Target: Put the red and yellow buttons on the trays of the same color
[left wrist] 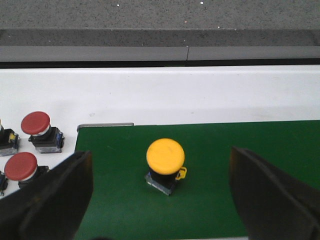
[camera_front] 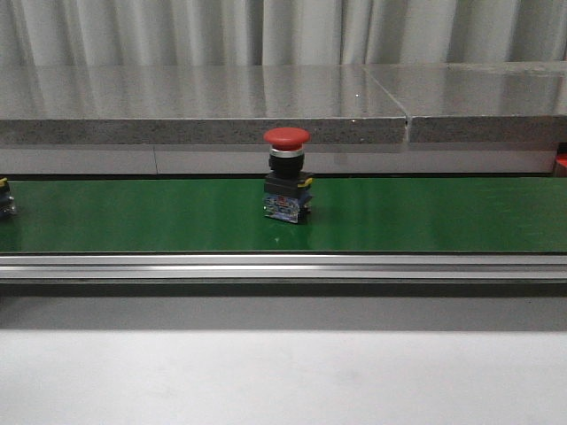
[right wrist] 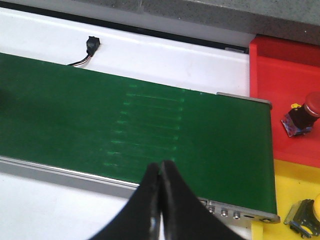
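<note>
Left gripper (left wrist: 160,200) jaws apart, yellow button (left wrist: 165,156) centred between; descend straight, clamp below cap. Right gripper (right wrist: 161,200) together, empty.

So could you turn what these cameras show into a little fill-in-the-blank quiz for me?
1. The button standing upright mid-belt in the front view has a ____ cap.
2. The left gripper is ____, its fingers either side of the yellow button.
3. The conveyor belt is ____ in colour.
4. A red button stands upright in the ____ tray.

Missing words: red; open; green; red
</note>
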Controlling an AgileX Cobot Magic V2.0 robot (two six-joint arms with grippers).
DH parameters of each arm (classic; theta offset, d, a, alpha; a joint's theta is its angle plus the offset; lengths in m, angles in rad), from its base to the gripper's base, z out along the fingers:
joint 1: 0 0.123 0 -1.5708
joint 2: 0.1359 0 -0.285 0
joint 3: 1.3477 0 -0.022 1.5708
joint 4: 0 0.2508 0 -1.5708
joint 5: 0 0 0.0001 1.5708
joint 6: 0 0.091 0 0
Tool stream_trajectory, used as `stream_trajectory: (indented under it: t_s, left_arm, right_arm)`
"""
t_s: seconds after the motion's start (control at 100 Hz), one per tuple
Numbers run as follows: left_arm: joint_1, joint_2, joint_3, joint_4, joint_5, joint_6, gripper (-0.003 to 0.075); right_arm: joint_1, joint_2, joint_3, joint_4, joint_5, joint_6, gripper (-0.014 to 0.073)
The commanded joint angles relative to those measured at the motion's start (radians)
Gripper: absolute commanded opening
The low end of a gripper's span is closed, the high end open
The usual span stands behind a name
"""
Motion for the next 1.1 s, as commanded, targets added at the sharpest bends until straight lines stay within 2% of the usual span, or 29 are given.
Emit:
stream_trajectory:
  t_s: [0.0, 0.09, 0.19, 0.37, 0.54, 0.98, 1.03, 1.09]
  left_arm:
    - [-0.009, -0.096, 0.045, -0.024, -0.087, -0.003, 0.0554]
    - [-0.009, -0.185, 0.107, -0.024, -0.087, -0.003, 0.0522]
    - [-0.009, -0.275, 0.157, -0.024, -0.072, -0.003, 0.0438]
    - [-0.009, -0.39, 0.195, -0.024, -0.046, -0.003, 0.0204]
    - [-0.009, -0.411, 0.199, -0.024, -0.049, -0.003, -0.0018]
    - [-0.009, -0.411, 0.199, -0.024, -0.049, -0.003, -0.0019]
    - [-0.009, -0.411, 0.199, -0.024, -0.049, -0.003, -0.0019]
    - [-0.009, -0.411, 0.199, -0.024, -0.049, -0.003, -0.0019]
  right_arm:
    - [0.0, -0.005, -0.025, 0.011, -0.062, -0.009, -0.0068]
    - [0.0, -0.005, -0.025, 0.011, -0.062, -0.009, -0.0068]
    - [0.0, -0.005, -0.025, 0.011, -0.062, -0.009, -0.0068]
    - [0.0, -0.005, -0.025, 0.011, -0.062, -0.009, -0.0068]
    - [0.0, -0.005, -0.025, 0.011, -0.071, -0.009, -0.0068]
    - [0.0, 0.003, -0.025, 0.011, -0.098, -0.009, -0.0061]
    - [0.0, 0.003, -0.025, 0.011, -0.097, -0.009, -0.0035]
    - [0.0, 0.003, -0.025, 0.011, -0.098, -0.009, 0.004]
